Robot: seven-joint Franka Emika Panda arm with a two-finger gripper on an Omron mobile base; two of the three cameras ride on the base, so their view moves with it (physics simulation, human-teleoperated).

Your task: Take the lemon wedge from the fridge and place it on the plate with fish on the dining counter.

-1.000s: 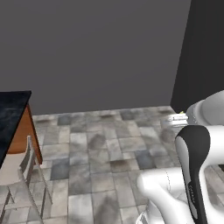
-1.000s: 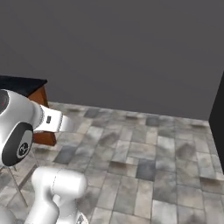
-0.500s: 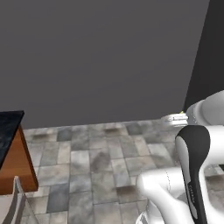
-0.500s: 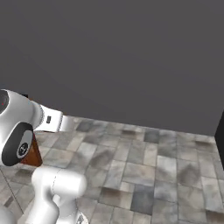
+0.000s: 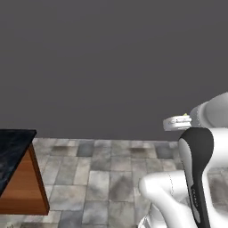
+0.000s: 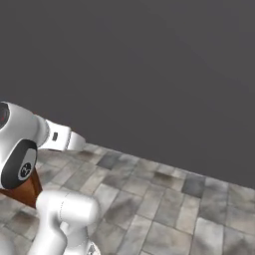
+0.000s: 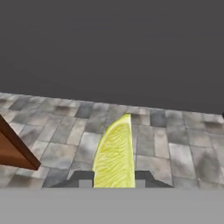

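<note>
Gripping: the lemon wedge (image 7: 114, 153) is seen clamped between the two dark fingertips (image 7: 83, 179) of the gripper (image 7: 111, 180) in the hand view, the jaws being closed tight on it.
Wedge position: it is held upright, its pointed end rising well above the tips and its yellow pulp turned toward the camera (the lower end is hidden at the fingers).
Wedge in left base view: a small yellow speck (image 5: 185, 115) is glimpsed at the wrist.
Dining counter: a corner of the black marbled top (image 5: 11, 149) over a brown wooden base is seen at the left, well apart from the gripper.
Surroundings: a grey stone-tiled floor (image 5: 104, 171) and a plain dark wall (image 6: 149, 74) are faced.
</note>
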